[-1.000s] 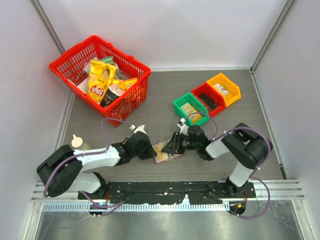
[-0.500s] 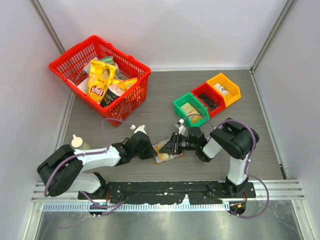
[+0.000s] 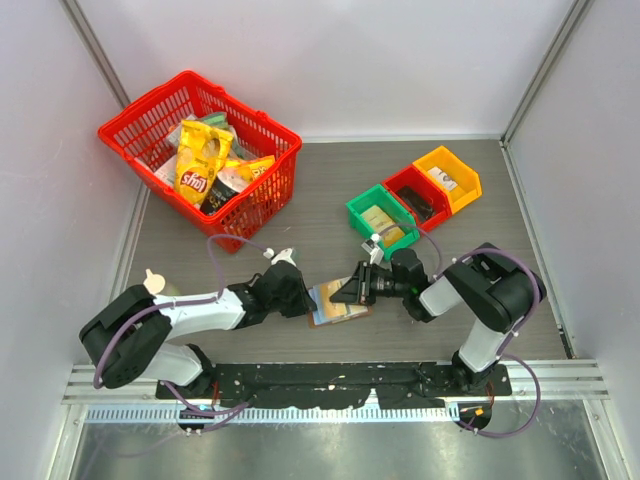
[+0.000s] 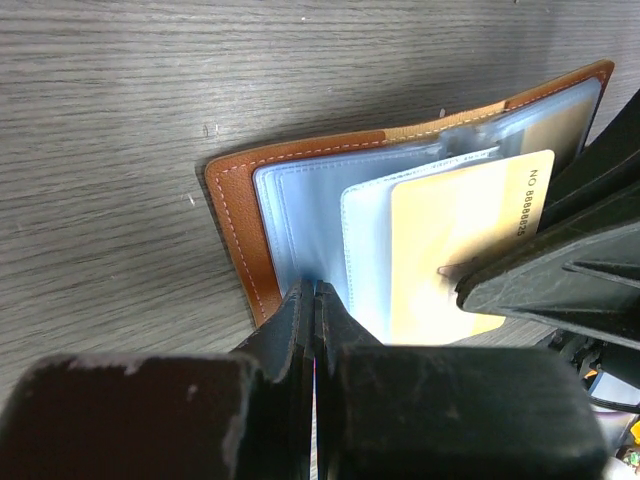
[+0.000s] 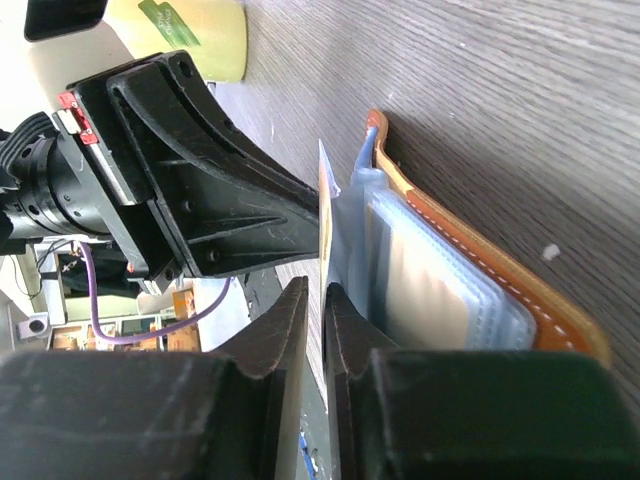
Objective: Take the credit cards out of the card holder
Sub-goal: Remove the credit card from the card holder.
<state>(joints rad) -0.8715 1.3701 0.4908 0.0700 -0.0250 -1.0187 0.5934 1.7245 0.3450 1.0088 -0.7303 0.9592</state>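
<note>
The card holder [image 3: 335, 316] lies open on the table between the arms, brown leather outside, pale blue-grey sleeves inside [image 4: 300, 200]. My left gripper [image 3: 303, 300] is shut on the near edge of its sleeves [image 4: 315, 288]. A yellowish-beige credit card [image 4: 450, 235] sticks partly out of a sleeve. My right gripper [image 3: 352, 293] is closing on that card's free edge; the card shows edge-on between the jaws [image 5: 323, 290]. The right fingers [image 4: 545, 275] cover the card's right side in the left wrist view. More tan cards sit inside the sleeves [image 5: 420, 270].
A red basket [image 3: 268, 190] with yellow snack bags stands at the back left. Green [image 3: 358, 212], red [image 3: 398, 182] and orange [image 3: 470, 180] bins stand in a row at the back right. A pale bottle [image 3: 152, 283] stands by the left arm.
The card holder has opened wider and its blue-grey inside now shows. My right gripper has moved slightly right with the card. The left gripper stays on the holder.
</note>
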